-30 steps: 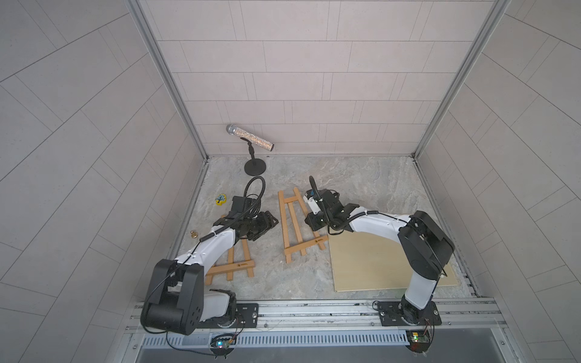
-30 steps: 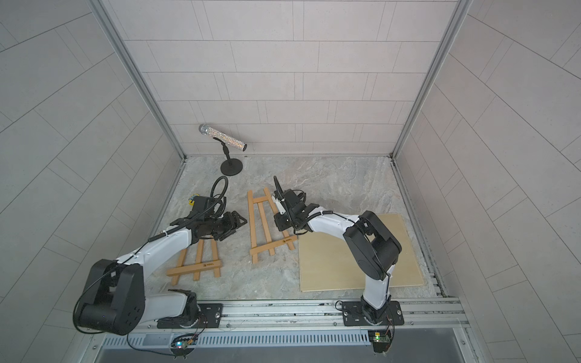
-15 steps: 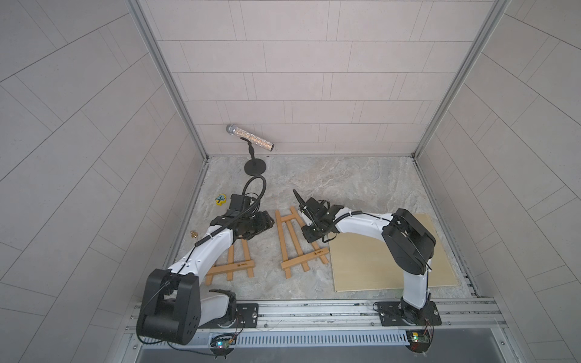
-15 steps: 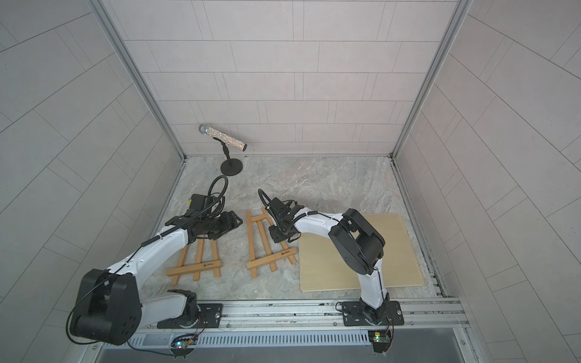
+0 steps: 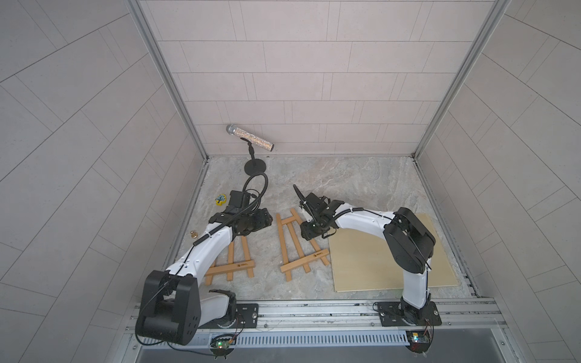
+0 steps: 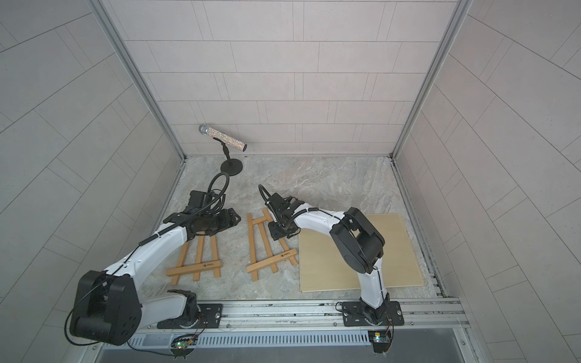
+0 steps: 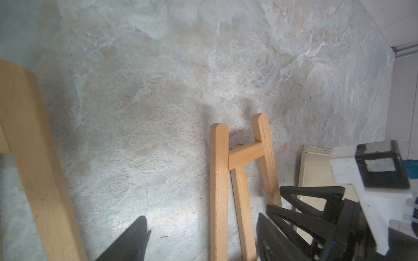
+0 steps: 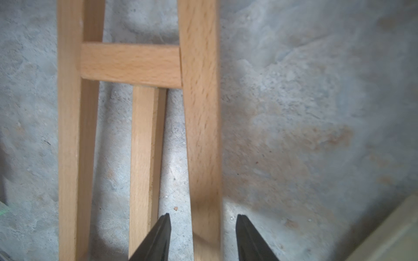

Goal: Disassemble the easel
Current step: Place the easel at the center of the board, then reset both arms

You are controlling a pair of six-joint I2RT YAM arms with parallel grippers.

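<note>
The easel [image 5: 290,242] lies flat on the surface [image 5: 345,188] with the board [image 5: 377,261] off it and beside it, so little seems left to do. The right gripper [image 8: 202,218] straddles one leg with its jaws apart. The left gripper [image 7: 202,217], also spread, hovers by a second easel [image 5: 234,267].

Left easel [image 5: 234,267], right easel [image 5: 305,260] — board [image 5: 377,261] rightmost.

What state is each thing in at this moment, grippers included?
Middle easel: in one piece, flat on the table.
Left easel: in one piece, flat, partly under the left arm.
Left gripper: open, empty.
Right gripper: open, fingers either side of one middle-easel leg.
Board: flat on the table.
Microphone: tilted on its upright stand.
</note>
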